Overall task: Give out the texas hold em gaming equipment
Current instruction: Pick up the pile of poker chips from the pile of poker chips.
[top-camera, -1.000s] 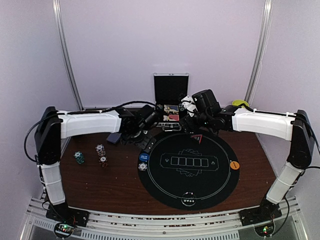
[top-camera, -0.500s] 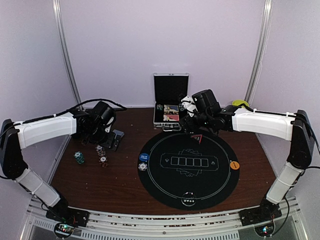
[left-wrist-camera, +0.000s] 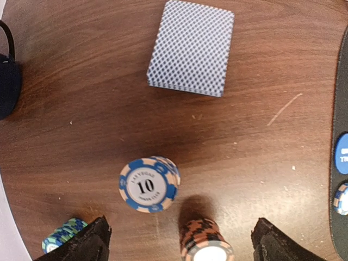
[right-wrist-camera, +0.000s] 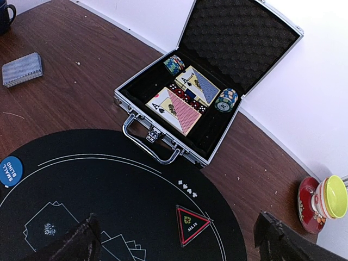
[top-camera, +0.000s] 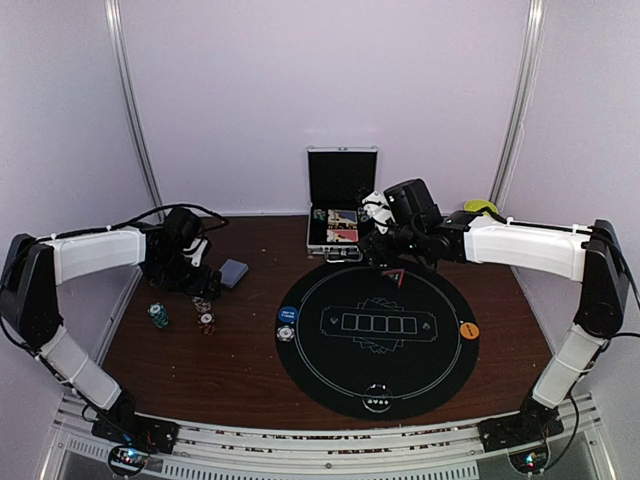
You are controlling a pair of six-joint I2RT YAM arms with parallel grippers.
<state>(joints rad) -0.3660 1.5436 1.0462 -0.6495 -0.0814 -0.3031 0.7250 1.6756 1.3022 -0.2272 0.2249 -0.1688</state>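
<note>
A grey-blue-backed card deck (top-camera: 233, 273) (left-wrist-camera: 191, 48) (right-wrist-camera: 22, 69) lies flat on the brown table. My left gripper (top-camera: 200, 283) (left-wrist-camera: 182, 247) is open just above the chip stacks. An orange-black stack (left-wrist-camera: 205, 242) stands between its fingers, untouched. A blue-white "10" stack (left-wrist-camera: 149, 185) stands just ahead and a teal stack (left-wrist-camera: 62, 234) (top-camera: 158, 315) sits by the left finger. My right gripper (top-camera: 385, 255) (right-wrist-camera: 176, 239) hangs open and empty over the black mat (top-camera: 375, 340), above the "All in" triangle (right-wrist-camera: 190, 224). A blue button (top-camera: 288, 314) (right-wrist-camera: 9, 169), a white chip (top-camera: 286, 332) and an orange button (top-camera: 469, 329) rest on the mat.
The silver case (top-camera: 341, 200) (right-wrist-camera: 217, 81) stands open at the back with card boxes and chip stacks inside. A dark blue mug (left-wrist-camera: 6, 81) (right-wrist-camera: 5, 10) sits at the far left. A yellow-green cup on a red saucer (right-wrist-camera: 326, 201) is at the far right.
My left arm has swung left from the middle of the table to the chip stacks. The card deck now lies free on the table. The right arm has not moved.
</note>
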